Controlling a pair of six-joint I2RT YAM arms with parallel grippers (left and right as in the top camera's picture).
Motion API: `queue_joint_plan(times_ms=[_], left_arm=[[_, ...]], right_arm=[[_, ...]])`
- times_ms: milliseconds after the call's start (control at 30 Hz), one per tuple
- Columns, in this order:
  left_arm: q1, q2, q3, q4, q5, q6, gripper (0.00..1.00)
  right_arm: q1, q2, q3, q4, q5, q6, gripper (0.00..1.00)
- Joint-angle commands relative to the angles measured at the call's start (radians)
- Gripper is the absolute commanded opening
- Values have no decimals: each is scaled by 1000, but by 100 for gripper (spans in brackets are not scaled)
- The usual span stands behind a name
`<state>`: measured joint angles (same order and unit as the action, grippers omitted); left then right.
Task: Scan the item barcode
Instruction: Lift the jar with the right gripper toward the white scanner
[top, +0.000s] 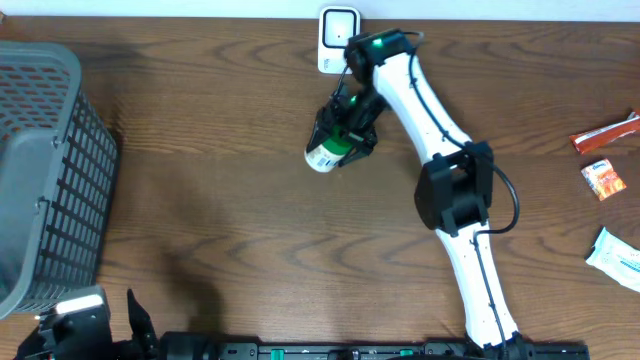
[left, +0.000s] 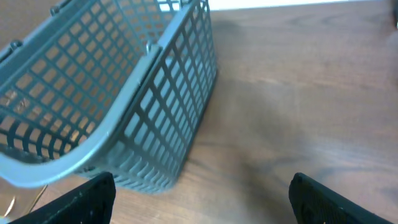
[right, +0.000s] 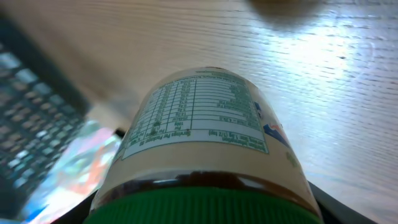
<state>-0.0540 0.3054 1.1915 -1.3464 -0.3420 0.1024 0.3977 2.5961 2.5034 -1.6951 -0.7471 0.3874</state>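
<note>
Just below the white rectangular scanner (top: 338, 38), the right gripper (top: 347, 122) clasps a green-capped, white-labelled jar (top: 324, 154); grey mesh basket (top: 45, 170) far to its left, snack packets (top: 605, 180) far right, left gripper (left: 200, 200) spread empty.

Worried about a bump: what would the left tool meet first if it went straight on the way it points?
Most likely the grey basket, whose near corner lies just ahead of the open left tool; depth is unclear, so it might miss.
</note>
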Motion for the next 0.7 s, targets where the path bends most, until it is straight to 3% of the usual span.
queue_joint_plan(times_ms=[0, 200, 467, 667], left_arm=[[5, -5, 3, -27, 2, -11, 89], [5, -5, 3, -85, 2, -11, 89], [5, -5, 3, -114, 2, -11, 89], [5, -5, 3, -114, 2, -11, 89]], right_arm=[[-24, -3, 17, -3, -158, -57, 60], [-66, -3, 17, -3, -276, -82, 59], [-103, -3, 17, -3, -278, -106, 59], [-110, -3, 19, 4, -197, -209, 46]])
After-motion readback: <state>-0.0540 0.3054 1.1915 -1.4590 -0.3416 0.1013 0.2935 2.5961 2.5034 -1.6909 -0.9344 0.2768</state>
